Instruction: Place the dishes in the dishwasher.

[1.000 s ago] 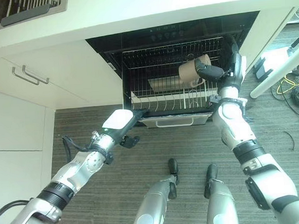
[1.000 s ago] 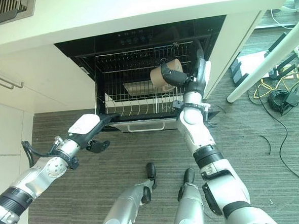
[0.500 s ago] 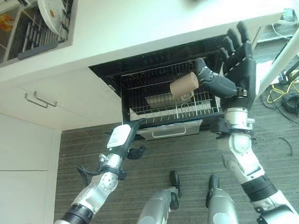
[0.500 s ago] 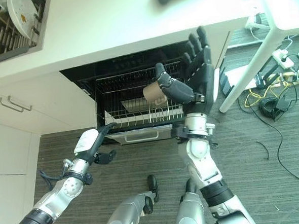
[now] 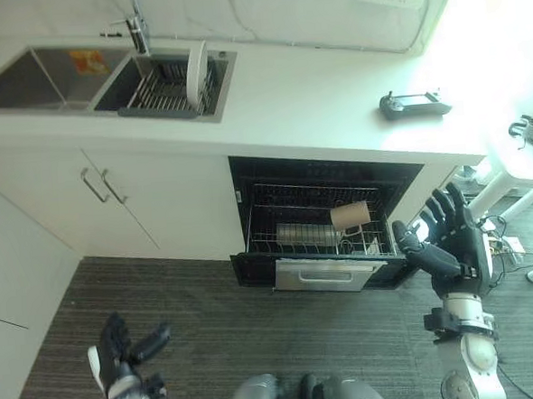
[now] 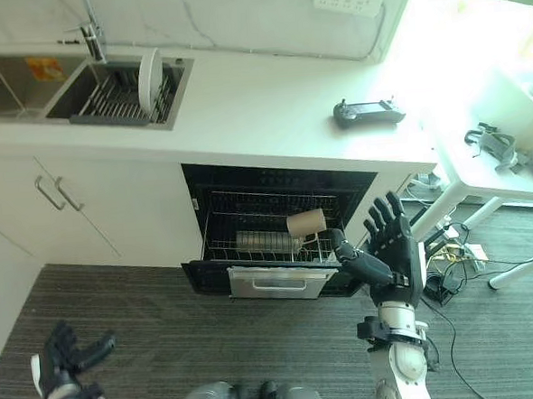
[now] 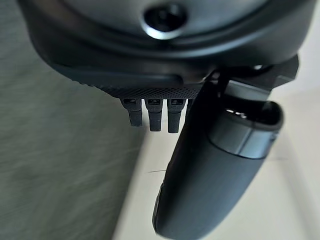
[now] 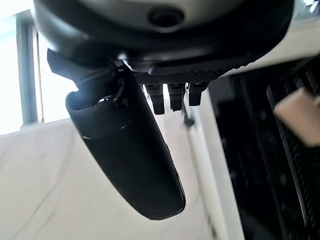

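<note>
The dishwasher (image 5: 325, 273) under the counter stands open with its wire rack (image 5: 319, 237) pulled out. A tan cup (image 5: 349, 215) lies on its side in the rack, beside a grey dish (image 5: 300, 234). My right hand (image 5: 452, 239) is raised to the right of the dishwasher, open with fingers spread, apart from the cup and holding nothing. Low over the floor at the lower left, my left hand (image 5: 122, 346) is open and empty. A white plate (image 6: 150, 78) stands upright in the sink's drying rack (image 6: 115, 96).
The white counter (image 5: 305, 98) runs above the dishwasher, with a dark controller (image 5: 414, 105) on it at the right. A second sink basin (image 5: 24, 79) lies at the far left. Cabinet doors with handles (image 5: 107, 184) stand left of the dishwasher. A white table leg (image 6: 524, 270) and cables are at the right.
The camera has swung up, so the whole picture shifted. My right hand has drawn back from the cup, which stays in the rack. My left hand has moved away from the dishwasher door.
</note>
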Motion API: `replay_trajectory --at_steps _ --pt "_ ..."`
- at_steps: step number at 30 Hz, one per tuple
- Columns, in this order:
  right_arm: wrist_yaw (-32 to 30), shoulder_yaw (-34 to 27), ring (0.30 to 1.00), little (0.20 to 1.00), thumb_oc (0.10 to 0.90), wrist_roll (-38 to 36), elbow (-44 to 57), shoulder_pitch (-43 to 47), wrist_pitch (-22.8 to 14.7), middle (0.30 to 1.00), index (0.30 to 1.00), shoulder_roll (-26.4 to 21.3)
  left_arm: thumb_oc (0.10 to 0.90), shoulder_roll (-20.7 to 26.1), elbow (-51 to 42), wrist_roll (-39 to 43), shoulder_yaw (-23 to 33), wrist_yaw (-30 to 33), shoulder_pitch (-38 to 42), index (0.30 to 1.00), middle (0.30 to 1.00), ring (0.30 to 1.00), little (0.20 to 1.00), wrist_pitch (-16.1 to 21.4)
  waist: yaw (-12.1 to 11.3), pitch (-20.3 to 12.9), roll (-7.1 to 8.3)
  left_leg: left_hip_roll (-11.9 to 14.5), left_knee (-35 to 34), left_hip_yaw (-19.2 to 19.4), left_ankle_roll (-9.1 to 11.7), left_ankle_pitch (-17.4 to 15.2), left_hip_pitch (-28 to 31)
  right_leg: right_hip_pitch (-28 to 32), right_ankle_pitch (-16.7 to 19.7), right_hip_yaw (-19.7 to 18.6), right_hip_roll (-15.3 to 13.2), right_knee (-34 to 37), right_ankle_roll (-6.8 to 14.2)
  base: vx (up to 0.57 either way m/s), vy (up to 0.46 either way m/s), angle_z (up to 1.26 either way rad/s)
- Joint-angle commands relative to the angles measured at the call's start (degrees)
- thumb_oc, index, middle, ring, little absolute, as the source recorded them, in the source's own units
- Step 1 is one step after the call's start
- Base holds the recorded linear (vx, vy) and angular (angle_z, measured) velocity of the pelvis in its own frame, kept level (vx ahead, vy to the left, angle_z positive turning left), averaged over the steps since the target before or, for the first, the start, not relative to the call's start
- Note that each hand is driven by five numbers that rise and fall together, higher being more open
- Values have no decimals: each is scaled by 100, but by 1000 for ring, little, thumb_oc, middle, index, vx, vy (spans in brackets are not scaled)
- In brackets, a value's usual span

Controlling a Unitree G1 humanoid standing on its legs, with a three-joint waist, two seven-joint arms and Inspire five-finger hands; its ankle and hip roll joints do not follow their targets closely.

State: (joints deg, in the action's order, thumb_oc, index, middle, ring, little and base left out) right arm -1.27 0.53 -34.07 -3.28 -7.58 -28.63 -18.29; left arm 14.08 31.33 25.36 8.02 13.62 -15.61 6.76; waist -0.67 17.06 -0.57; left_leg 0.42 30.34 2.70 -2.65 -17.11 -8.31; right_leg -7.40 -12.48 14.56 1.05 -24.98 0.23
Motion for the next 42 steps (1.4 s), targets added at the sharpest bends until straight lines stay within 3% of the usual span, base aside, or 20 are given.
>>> replay_trajectory --at_steps 1,2,3,5,7,10,13,15,18,22,27,31,33,35,37,40,42 --pt "567 -235 900 900 800 -688 546 941 -621 900 900 -379 800 141 434 384 -569 -1433 705 900 900 900 900 199 61 -47 -219 -365 -1315 347 -272 161 886 637 351 122 -45 780 355 212 -175 -13" --pt "585 -225 900 900 800 -693 537 954 -621 900 900 -394 800 121 493 370 -584 -1455 710 900 900 900 900 129 57 -47 -215 -369 -1315 363 -268 159 898 638 323 133 -53 780 345 269 -124 6" --pt "624 -254 900 900 800 -616 572 933 -660 900 900 -507 800 -45 1241 201 -731 -1858 711 900 900 900 900 -16 92 -1 -113 -515 -1315 485 -238 191 1125 644 88 34 -160 780 234 240 -62 -1" --pt "602 -334 900 900 800 -638 613 895 -622 900 900 -637 800 -185 1732 18 -850 -2036 745 900 900 900 900 -132 78 105 36 -602 -1107 637 -26 506 1205 789 32 68 -318 780 112 195 -57 -10" --pt "526 -403 900 900 800 -614 615 911 -584 900 900 -685 800 -290 2255 -311 -979 -2317 789 900 900 900 900 -321 112 210 91 -320 -593 657 182 889 752 884 -3 -36 -290 780 -24 123 -15 15" --pt "474 -376 900 900 800 -420 616 1039 -439 900 900 -689 800 -348 2611 -408 -947 -2579 802 900 900 900 900 -533 99 225 142 -159 -1087 576 234 1184 636 961 -85 -300 -282 780 -23 162 99 39" --pt "448 -270 900 900 800 -400 594 1208 -244 900 900 -742 800 -401 3049 -389 -951 -2706 818 900 900 900 900 -510 74 161 48 130 -1315 67 383 1322 157 1027 -248 -623 -164 780 -36 211 231 -48" --pt "427 -228 900 900 800 -402 571 1237 -231 900 900 -744 800 -396 3150 -466 -933 -2802 837 900 900 900 900 -548 69 117 -21 207 -1315 -72 445 1377 -77 1034 -280 -669 -138 780 -33 169 227 -59" --pt "299 -226 900 900 800 -330 608 1238 -266 900 900 -750 800 -368 3336 -792 -1081 -2970 892 900 900 900 900 -512 94 68 -132 345 -1315 214 459 1253 -369 1159 -386 -534 -225 780 10 191 288 -35" --pt "-46 -222 900 900 800 -302 629 1252 -409 900 900 -650 800 -338 3367 -1026 -1283 -3147 931 900 900 900 900 -773 60 -45 -203 165 -1315 185 249 955 -256 1333 -443 -461 -387 780 147 198 317 -17" --pt "-236 -424 900 900 800 -297 805 1319 -463 900 900 -641 800 -182 3512 -902 -1632 -3399 1215 900 900 900 900 -1218 232 -170 -362 -76 -1315 -1 -173 503 -50 1172 93 -303 -470 659 333 133 305 -21" --pt "-330 -517 900 900 800 -294 879 1446 -494 900 900 -631 800 -188 3563 -630 -1770 -3517 1319 900 900 900 900 -1379 243 -151 -367 -231 -1315 69 -385 333 3 667 337 -157 -653 -413 492 11 217 -27" --pt "-201 -484 900 900 800 -377 845 1509 -497 900 900 -619 800 -196 3583 -493 -1740 -3472 1306 900 900 900 900 -1372 183 -114 -327 -241 -1315 198 -401 271 65 531 267 -30 -701 -671 517 -30 93 -35" --pt "-156 -466 900 900 800 -396 817 1572 -545 900 900 -641 800 -190 3574 -463 -1674 -3449 1292 900 900 900 900 -1369 151 -100 -294 -231 -1315 253 -367 259 46 513 185 25 -515 -541 468 -38 -28 -62" --pt "-106 -363 900 900 800 -507 736 1871 -628 900 900 -712 800 -242 3558 -395 -1498 -3431 1192 900 900 900 900 -1281 -125 -95 -185 -83 -1315 565 -139 455 -241 998 -56 289 -145 563 315 -70 -168 -48" --pt "-72 -270 900 900 800 -563 649 2019 -549 900 900 -744 800 -303 3627 -440 -1381 -3400 1125 900 900 900 900 -1176 -237 -65 -46 -108 -1315 637 43 621 -406 1104 -607 23 -139 780 163 -38 -157 -96" --pt "-29 -253 900 900 800 -484 694 2019 -420 900 900 -736 800 -346 3620 -508 -1336 -3393 1087 900 900 900 900 -1051 -235 -49 0 -102 -1315 744 79 688 -429 1065 -652 -63 -139 780 117 -21 -130 -49"
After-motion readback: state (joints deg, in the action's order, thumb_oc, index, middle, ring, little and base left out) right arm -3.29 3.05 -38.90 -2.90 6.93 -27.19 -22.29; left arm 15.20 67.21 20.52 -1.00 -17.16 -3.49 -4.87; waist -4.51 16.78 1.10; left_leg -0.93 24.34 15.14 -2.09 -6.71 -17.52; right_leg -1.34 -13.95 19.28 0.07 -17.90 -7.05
